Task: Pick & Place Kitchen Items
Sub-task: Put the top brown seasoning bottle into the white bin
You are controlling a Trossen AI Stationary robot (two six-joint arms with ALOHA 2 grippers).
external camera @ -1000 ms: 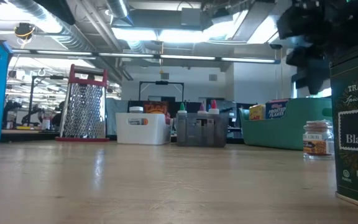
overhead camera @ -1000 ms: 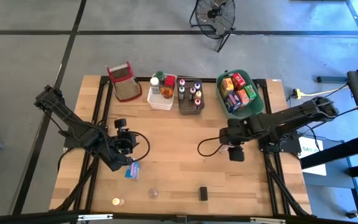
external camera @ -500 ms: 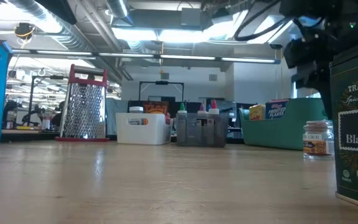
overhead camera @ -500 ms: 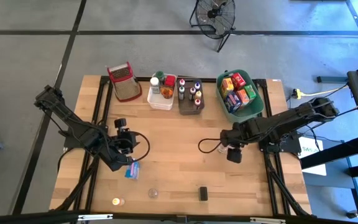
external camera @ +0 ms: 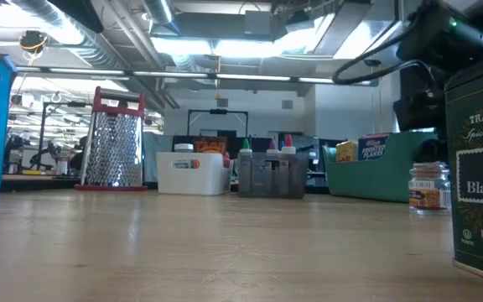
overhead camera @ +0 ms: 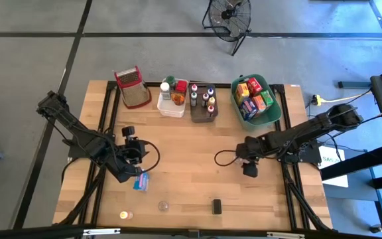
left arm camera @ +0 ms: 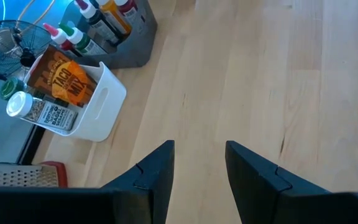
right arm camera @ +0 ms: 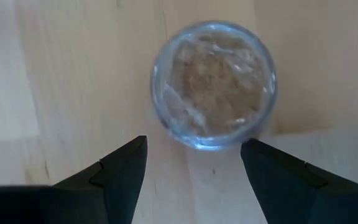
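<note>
Right hand point(overhead camera: 249, 170) dropped wide-open over jar point(right arm camera: 214, 85); off-centre fingers could tip it on closing.

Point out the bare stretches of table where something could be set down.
The widest bare stretch is the table middle, bordered by the left pincer, the right pincer and the bins behind. The back edge is crowded: grater, white bin, grey bin, green bin. The front edge holds a blue box, two jars and a dark tin.
</note>
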